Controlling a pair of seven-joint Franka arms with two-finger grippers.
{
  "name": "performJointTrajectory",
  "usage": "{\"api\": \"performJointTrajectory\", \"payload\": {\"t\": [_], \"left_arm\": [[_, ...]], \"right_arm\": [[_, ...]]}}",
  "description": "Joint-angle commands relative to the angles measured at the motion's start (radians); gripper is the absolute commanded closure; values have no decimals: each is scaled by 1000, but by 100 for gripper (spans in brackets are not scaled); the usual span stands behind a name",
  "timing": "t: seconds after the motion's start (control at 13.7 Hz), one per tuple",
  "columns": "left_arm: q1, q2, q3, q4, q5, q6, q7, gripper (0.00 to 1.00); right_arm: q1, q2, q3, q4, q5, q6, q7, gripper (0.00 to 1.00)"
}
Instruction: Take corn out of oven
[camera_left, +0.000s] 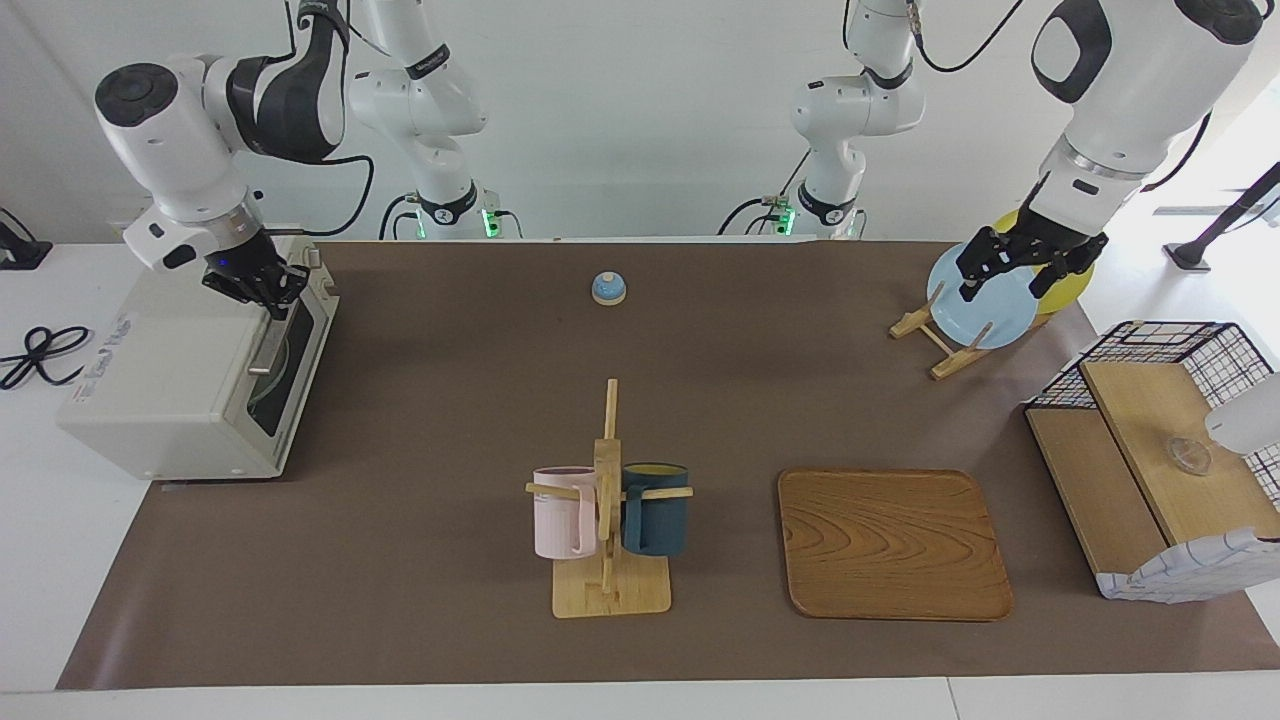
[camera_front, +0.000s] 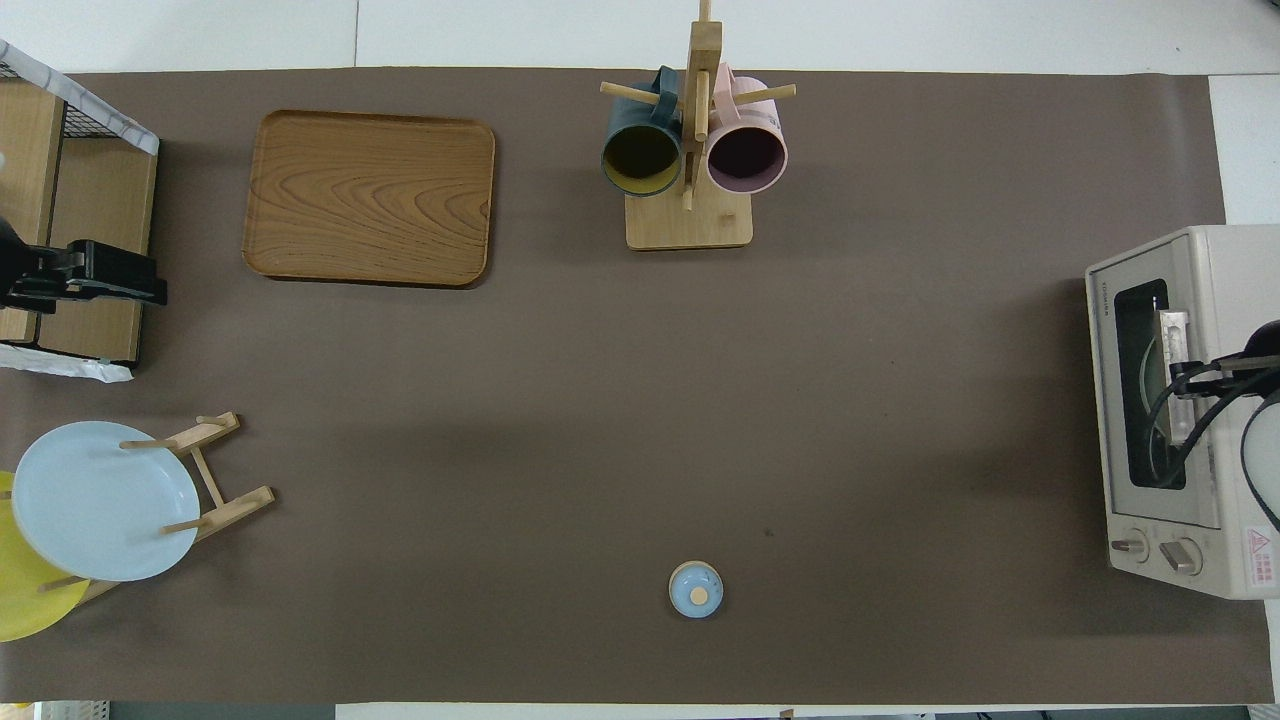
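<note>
Right hand (camera_left: 268, 291) sits at the oven (camera_left: 190, 370) door's handle, grip unclear; left hand (camera_left: 1012, 268) waits wide by the wooden shelf.

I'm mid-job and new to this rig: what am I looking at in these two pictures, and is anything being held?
Two white robot arms work at one table. One picture faces them from across the table; the other looks down from above their end.

The right tool is at the handle of the oven, whose door is shut; no corn shows. The left tool waits by the wooden shelf.

Also on the table: a wooden tray, a mug stand, a small bell and a wire basket. I can't tell if anything is gripped.
</note>
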Motion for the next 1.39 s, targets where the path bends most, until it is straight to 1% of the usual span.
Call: {"api": "performJointTrajectory", "payload": {"t": [0.0,0.59,0.88,1.03,1.17,1.32], "left_arm": [[5,-18,-5,-19,15,16,-1,0],[8,-18,-5,-19,15,26,1,0],[12,-18,-7,-25,15,59,1,0],[3,-11,-8,-42,11,82,1,0],[-3,-1,-8,-46,5,92,2,0],[-24,2,-8,-55,-15,108,2,0]], "right_arm": [[-40,12,6,-19,-13,39,-55,100],[-27,16,9,-34,-9,40,-34,100],[-27,32,9,-42,0,55,-29,100],[-17,41,12,-42,11,58,2,100],[13,47,12,-42,17,72,35,100],[12,61,12,-44,19,90,37,100]]}}
